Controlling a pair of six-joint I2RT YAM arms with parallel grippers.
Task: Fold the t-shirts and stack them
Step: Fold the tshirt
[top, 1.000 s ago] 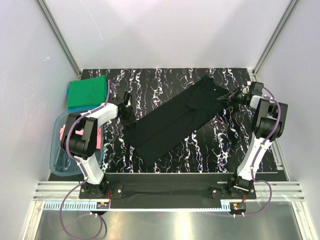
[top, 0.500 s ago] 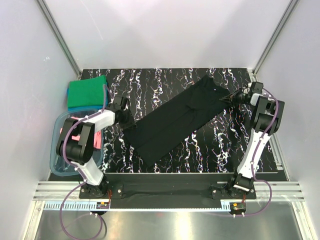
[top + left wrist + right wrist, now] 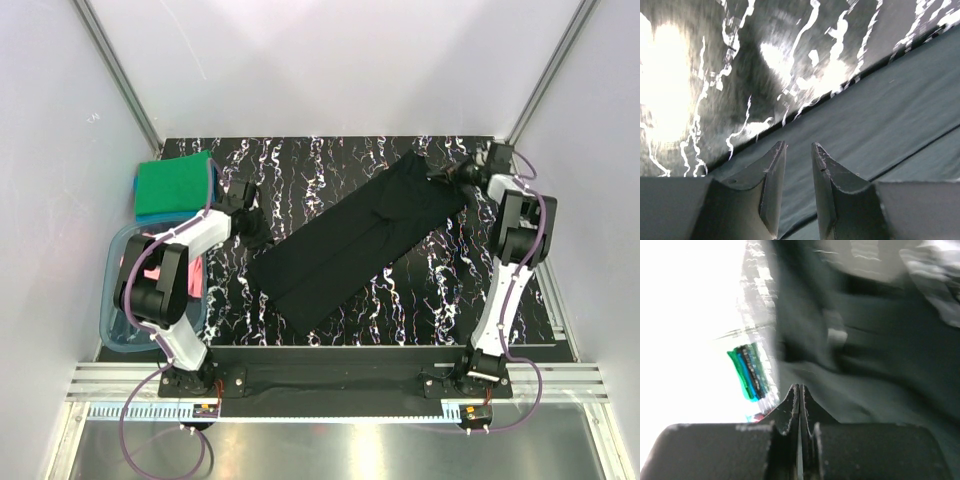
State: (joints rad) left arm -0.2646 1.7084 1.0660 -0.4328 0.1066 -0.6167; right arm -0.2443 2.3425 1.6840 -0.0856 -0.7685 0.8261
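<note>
At the far left, the pink t-shirt (image 3: 150,272) lies in the clear blue-tinted tub (image 3: 112,300). Beyond it the green t-shirt (image 3: 175,182) sits folded on the blue t-shirt (image 3: 150,214), already stacked.

The left claw (image 3: 256,228) has dipped toward the tub and come back over the last second. It is now low at the black t-shirt's (image 3: 350,240) left edge. In the wrist view its fingers (image 3: 774,165) stand narrowly parted over the hem, with nothing visibly nipped between them.

The black t-shirt lies flat and diagonal across the marbled tabletop (image 3: 300,170), folded into a long band.

The right claw (image 3: 447,176) has swung from the shirt's right-hand corner to its far edge. Its jaws are pressed together. Whether a fold of cloth is caught there, the blurred wrist view does not settle. The shirt's right end now looks broader than before.

By my reading, both arms are repositioning at opposite ends for the next fold, which has not begun.
</note>
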